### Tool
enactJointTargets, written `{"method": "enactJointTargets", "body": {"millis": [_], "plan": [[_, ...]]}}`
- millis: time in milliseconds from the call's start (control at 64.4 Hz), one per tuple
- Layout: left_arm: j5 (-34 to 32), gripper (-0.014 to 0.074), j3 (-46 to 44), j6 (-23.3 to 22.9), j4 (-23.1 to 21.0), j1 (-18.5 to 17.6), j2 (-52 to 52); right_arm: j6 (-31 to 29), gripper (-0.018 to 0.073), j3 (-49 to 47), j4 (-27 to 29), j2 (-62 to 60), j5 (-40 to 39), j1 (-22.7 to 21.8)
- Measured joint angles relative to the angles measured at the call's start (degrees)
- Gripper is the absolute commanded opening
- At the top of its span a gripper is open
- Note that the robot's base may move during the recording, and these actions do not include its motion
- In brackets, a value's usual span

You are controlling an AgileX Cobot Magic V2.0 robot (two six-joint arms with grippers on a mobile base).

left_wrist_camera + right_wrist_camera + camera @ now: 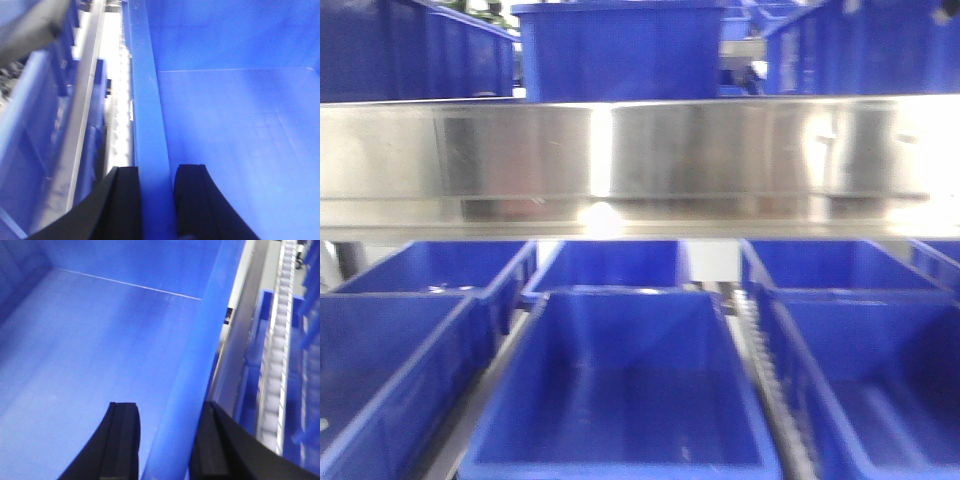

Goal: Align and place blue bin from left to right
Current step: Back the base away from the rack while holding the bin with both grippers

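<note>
An empty blue bin (pixel 620 400) sits front and centre on the lower shelf level, with neither gripper showing in the front view. In the left wrist view my left gripper (pixel 156 172) straddles a blue bin's left wall rim (pixel 147 115). Its black fingers (pixel 125 200) press that rim from both sides. In the right wrist view my right gripper (pixel 167 410) straddles the bin's right wall rim (pixel 200 355), one finger inside the bin and one outside, shut on it. The bin floor (pixel 85 350) is bare.
More blue bins stand left (pixel 390 370), right (pixel 880 380) and behind (pixel 610 265) on the lower level. Others sit on the steel shelf (pixel 640 150) above. Roller tracks (pixel 277 340) and metal rails (pixel 85 110) run beside the held bin.
</note>
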Motion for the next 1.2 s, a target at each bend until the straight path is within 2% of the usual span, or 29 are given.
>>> {"method": "enactJointTargets", "body": {"millis": [1195], "plan": [[0.0, -0.0008, 0.0, -0.1, 0.0, 0.0, 0.0, 0.0, -0.0079, 0.0, 0.0, 0.0, 0.1, 0.0]]}}
